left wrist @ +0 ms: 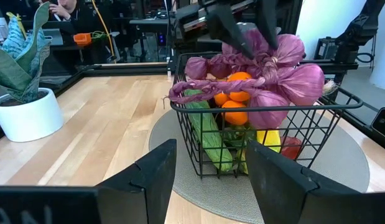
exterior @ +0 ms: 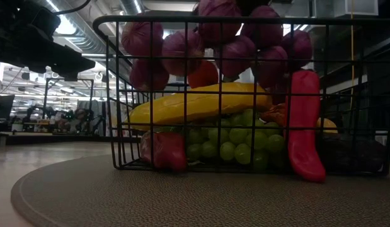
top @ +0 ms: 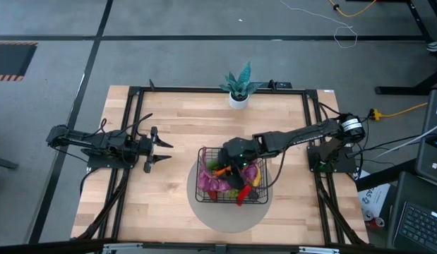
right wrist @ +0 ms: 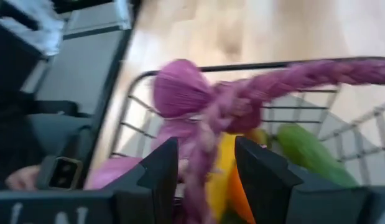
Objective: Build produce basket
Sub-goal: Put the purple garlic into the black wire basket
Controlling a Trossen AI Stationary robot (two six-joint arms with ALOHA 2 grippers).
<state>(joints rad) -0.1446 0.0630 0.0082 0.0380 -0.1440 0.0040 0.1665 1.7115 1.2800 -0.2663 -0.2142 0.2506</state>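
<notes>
Basket [top: 206,189] of black wire, sitting on round grey disc [top: 204,212] near front middle of wooden worktop [top: 169,127]. Filled with produce: yellow banana [exterior: 201,106], green grapes [exterior: 235,144], cucumber [left wrist: 208,134], oranges [left wrist: 236,112], red pepper [exterior: 305,126]. Long purple lumpy string [left wrist: 267,74] draped across top of the pile, bulbs hanging over the rim. Right pincer [top: 236,159] directly over the basket, fingers [right wrist: 164,171] parted around the purple string, which passes between them; firm grasp or mere straddling, cannot tell. Left pincer [top: 164,149] resting left of the basket, well apart, fingers [left wrist: 156,177] spread, holding nothing. Potted plant [top: 239,88] in white pot at far edge of worktop.
</notes>
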